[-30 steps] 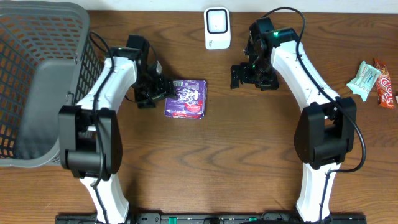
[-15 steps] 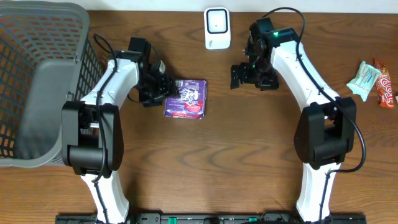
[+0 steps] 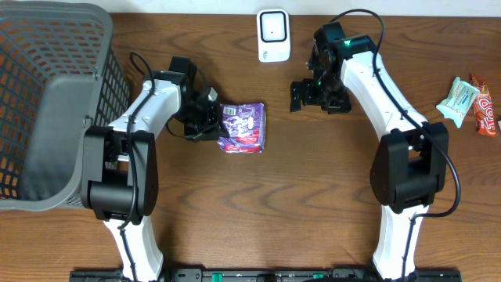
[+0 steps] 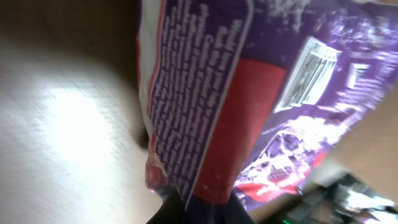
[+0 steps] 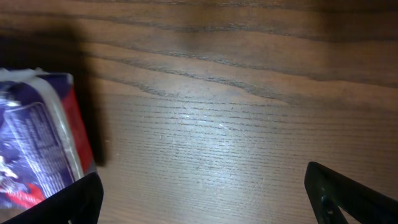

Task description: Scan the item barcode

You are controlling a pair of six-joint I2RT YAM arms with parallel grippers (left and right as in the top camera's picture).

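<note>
Purple packet (image 3: 243, 127), a single flexible foil pouch, left of centre in the overhead view and tilted up off the table (image 3: 258, 204) along its left edge. Its printed face carries dense white text, a red band and a pale panel (image 4: 308, 74), which may be the barcode but is too blurred to confirm.

Handling, as judged: light, soft and crinkly, with a slick film that could slide between the pads. It will sag and fold away from any single hold, so a sealed edge seam is the soundest place to grip, keeping the printed code uncovered and flat.

Left gripper (image 3: 213, 121): pressed together on the packet's left edge, as the left wrist view shows at the bottom of its frame.

Right gripper (image 3: 311, 95): spread wide and holding nothing, right of centre near the top. In its wrist view its fingertips stand at the two lower corners, with the packet at the left margin.

Scanner (image 3: 273, 35): one white unit at top centre, well apart from the packet.

Basket (image 3: 47, 102): one grey mesh basket filling the upper left.

Wrapped snacks (image 3: 457, 100): two, touching, at the right edge.
</note>
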